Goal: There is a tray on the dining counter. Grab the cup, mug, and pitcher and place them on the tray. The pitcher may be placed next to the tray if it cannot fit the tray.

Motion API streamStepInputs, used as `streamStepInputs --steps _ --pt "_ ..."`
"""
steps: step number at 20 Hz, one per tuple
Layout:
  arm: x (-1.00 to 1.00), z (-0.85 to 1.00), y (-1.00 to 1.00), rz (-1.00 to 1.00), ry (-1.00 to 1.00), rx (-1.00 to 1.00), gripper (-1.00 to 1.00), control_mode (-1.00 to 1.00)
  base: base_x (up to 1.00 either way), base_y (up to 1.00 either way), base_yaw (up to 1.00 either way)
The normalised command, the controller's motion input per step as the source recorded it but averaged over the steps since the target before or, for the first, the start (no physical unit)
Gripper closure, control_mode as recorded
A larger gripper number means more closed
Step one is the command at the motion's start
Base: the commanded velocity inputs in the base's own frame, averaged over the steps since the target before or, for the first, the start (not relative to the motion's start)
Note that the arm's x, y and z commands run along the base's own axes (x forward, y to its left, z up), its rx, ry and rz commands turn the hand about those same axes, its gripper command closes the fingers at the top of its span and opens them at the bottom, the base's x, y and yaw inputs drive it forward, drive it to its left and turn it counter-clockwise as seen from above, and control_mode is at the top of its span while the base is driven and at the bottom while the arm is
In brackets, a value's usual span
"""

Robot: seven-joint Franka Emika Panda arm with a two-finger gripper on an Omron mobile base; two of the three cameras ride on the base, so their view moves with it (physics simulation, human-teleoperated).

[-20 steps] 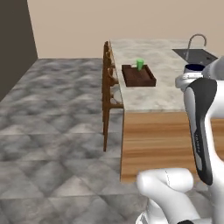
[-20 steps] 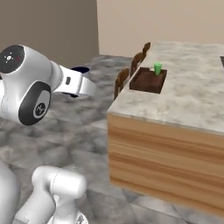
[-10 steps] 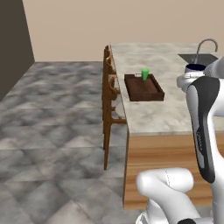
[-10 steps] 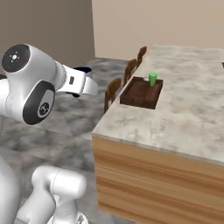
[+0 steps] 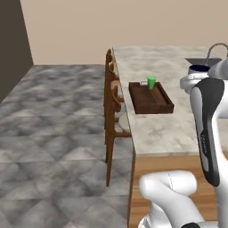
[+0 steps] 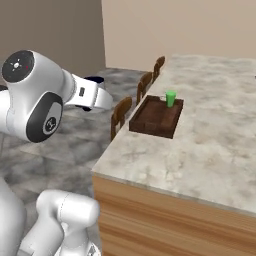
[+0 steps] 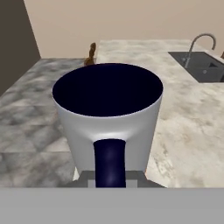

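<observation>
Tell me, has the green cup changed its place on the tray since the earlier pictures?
No. The cup stands at the same far corner of the tray as before; the whole scene shifts because the base is driving, not the cup.

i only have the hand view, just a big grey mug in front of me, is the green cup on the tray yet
Observer: Yes, the cup stands upright in a far corner of the tray.
Operator: room left for the mug
Observer: Yes, the rest of the tray floor is bare.
Operator: where is my mug relative to the tray
Observer: In the left base view, the mug sits high at the arm's end, to the right of the tray, above the counter.
Operator: claw got it
Observer: The claw is shut on the mug at its handle.
</observation>
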Motion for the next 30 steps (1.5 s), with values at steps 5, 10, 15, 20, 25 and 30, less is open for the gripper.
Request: streamStepInputs --steps 5,10,15,20,25,30 --pt "0.00 0.00 0.00 0.00 0.00 0.00 1.00 1.00 0.11 0.17 -0.04" --pt "0.00 0.00 0.00 0.00 0.00 0.00 1.00 1.00 0.00 0.93 -0.24" --pt "0.00 0.00 0.00 0.00 0.00 0.00 1.00 1.00 0.03 0.91 -0.34" --pt "0.00 0.00 0.00 0.00 0.00 0.00 1.00 1.00 0.19 0.53 -0.46" --pt "0.00 0.00 0.00 0.00 0.00 0.00 1.00 1.00 0.29 0.62 -0.45" --pt "0.00 0.00 0.00 0.00 0.00 0.00 1.00 1.00 0.60 0.80 -0.33"
